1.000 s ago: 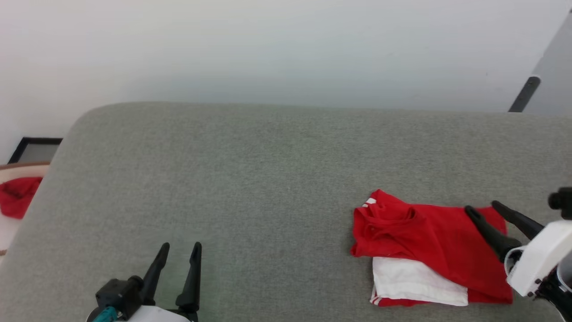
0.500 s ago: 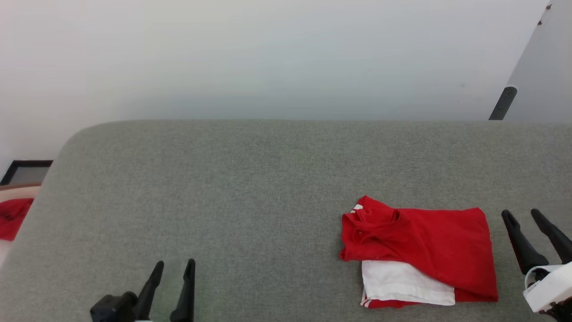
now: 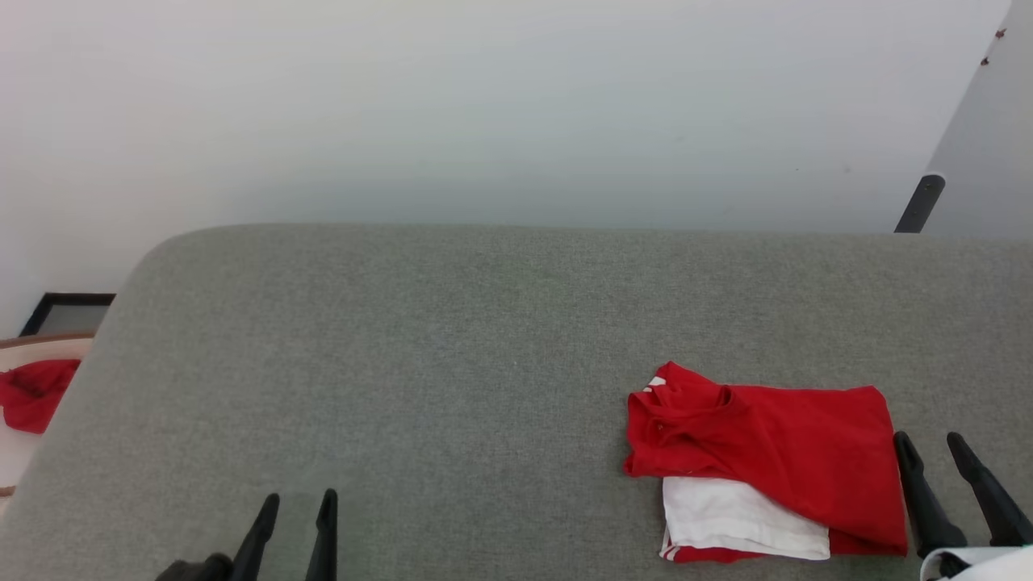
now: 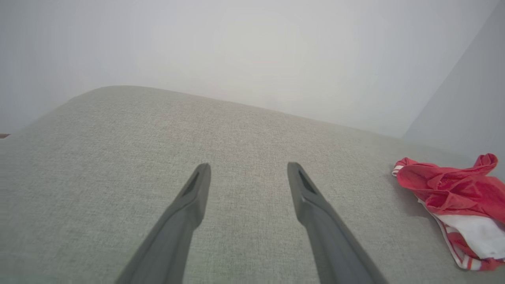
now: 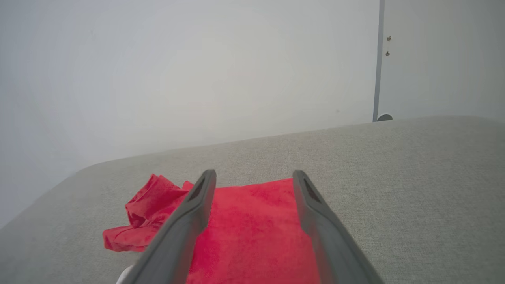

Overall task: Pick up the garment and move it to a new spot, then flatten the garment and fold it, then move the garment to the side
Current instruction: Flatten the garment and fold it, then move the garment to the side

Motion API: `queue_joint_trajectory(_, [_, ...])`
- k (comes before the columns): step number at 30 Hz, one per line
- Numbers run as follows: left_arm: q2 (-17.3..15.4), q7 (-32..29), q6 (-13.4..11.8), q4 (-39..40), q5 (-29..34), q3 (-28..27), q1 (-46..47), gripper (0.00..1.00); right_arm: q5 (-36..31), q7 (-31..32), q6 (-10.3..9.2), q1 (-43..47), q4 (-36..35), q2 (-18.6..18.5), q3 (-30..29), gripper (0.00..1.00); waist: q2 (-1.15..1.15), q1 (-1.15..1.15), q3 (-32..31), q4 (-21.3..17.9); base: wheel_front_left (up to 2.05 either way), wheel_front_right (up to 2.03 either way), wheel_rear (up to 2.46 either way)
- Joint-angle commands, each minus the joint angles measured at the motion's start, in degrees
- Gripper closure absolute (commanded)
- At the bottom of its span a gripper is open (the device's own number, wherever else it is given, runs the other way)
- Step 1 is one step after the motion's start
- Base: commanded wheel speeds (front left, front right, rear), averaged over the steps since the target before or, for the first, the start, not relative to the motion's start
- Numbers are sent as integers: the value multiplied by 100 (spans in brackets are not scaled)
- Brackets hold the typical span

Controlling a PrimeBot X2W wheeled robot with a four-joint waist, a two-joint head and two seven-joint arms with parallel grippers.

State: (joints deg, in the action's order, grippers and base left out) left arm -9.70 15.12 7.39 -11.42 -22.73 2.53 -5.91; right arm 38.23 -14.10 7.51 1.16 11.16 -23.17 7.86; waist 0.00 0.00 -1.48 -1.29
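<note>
Garment [image 3: 791, 452] lies folded near the worktop's [image 3: 403, 363] front right edge; left gripper [image 3: 299, 497] and right gripper [image 3: 928, 438] jaws spread, holding nothing.

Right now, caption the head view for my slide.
Folded red jersey on the grey surface, open right gripper beside it, open left gripper at lower left.

On the cushion [image 3: 484, 339] the garment [image 3: 767, 452] lies folded near the front edge, toward the right end. One of its lower layers sticks out from under the top layer on the front side. Our right gripper [image 3: 928, 436] sits just right of the garment, apart from it. Our left gripper [image 3: 300, 495] is at the front edge toward the left, well apart from the garment. We see a smaller cloth [image 3: 36, 391] beyond the cushion's left edge, on a lower surface [image 3: 12, 456]. A wall [image 3: 484, 121] stands behind the rear edge.
</note>
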Motion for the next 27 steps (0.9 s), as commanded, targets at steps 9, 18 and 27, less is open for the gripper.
queue_joint_trajectory(9, [140,0,16,482,245,-266,-592,0,-552,101,-5,507,-454,311,-535,0,0,0,-98,-6,0,0,0])
queue_joint_trajectory(18, [244,0,16,770,429,-311,-827,0,-839,369,-5,802,-937,601,-910,0,0,0,-116,59,0,0,0])
queue_joint_trajectory(27, [268,0,16,784,462,-293,-768,0,-900,500,-5,820,-1091,728,-973,0,0,0,-112,60,0,0,0])
